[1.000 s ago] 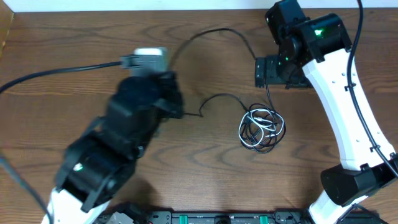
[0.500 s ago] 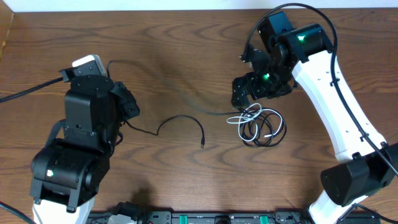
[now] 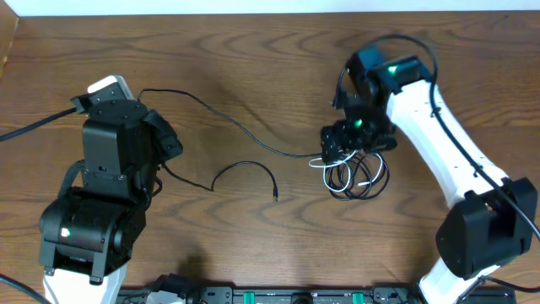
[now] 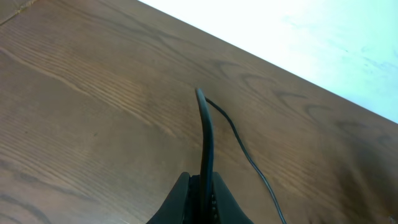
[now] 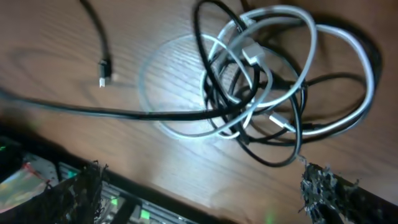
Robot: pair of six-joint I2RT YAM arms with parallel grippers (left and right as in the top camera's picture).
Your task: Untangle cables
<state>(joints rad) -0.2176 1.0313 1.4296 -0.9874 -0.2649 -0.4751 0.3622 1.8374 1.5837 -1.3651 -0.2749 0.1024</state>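
Where the tangle sits: the tangle (image 3: 354,177) of cables lies on the right side of the wooden table (image 3: 253,253), right under the right claw.
Tangle: thin black loops and one white cable (image 5: 283,9) are all wound in and out of each other in a round heap.
Right claw: the right claw (image 3: 354,139) hangs over the top of the tangle with its jaws spread wide. It has hold of nothing. In the right wrist view its fingers (image 5: 78,196) stand far apart, one on each side of the heap. I cannot tell if they touch a cable.
Left claw: the left claw (image 4: 202,183) is squeezed tight on a long black cable (image 4: 205,134), which sticks up from between its tips and bends over.
Long black cable: it runs from near the left arm across the table and goes into the tangle.
Loose end: a short black piece curves away from beside the left claw and stops at a small plug end (image 3: 277,196), lying by itself between the two arms.
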